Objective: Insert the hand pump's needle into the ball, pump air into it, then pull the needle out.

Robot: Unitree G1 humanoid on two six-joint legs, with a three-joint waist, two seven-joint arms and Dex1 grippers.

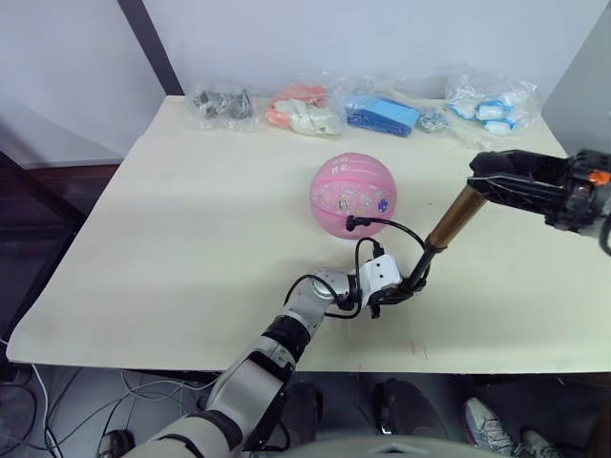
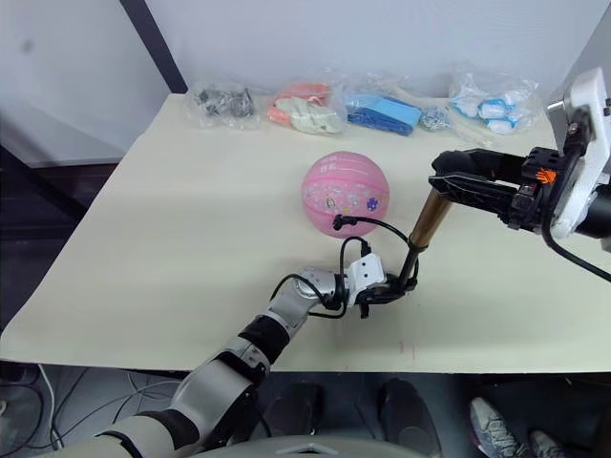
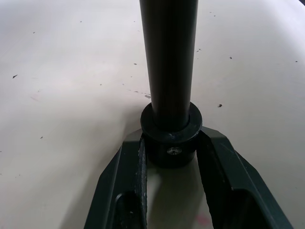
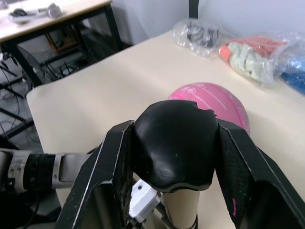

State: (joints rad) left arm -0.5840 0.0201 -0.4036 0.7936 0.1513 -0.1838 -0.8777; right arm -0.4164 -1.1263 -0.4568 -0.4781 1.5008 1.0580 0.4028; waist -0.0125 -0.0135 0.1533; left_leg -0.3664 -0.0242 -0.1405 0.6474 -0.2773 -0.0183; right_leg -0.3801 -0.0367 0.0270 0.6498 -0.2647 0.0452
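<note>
The pink ball (image 1: 353,194) rests round on the middle of the cream table (image 1: 191,239). Near its right front stands the hand pump (image 1: 456,218), tilted, its brass cylinder rising to the right. My left gripper (image 1: 406,284) is shut on the pump's black bottom cap (image 3: 171,138), low against the table. My right gripper (image 1: 477,181) is shut on the black handle (image 4: 174,143), which sits right on top of the cylinder. A thin black hose (image 1: 396,229) loops from the pump's base to the needle's black fitting (image 1: 351,225), pressed against the ball's lower front. The pin itself is hidden.
Several clear bags lie along the table's far edge: grey parts (image 1: 221,103), pink-white items (image 1: 305,110), blue items (image 1: 382,114) and white-blue items (image 1: 492,105). The table's front edge runs just below my left gripper. A dark post (image 1: 153,43) stands behind the back left corner.
</note>
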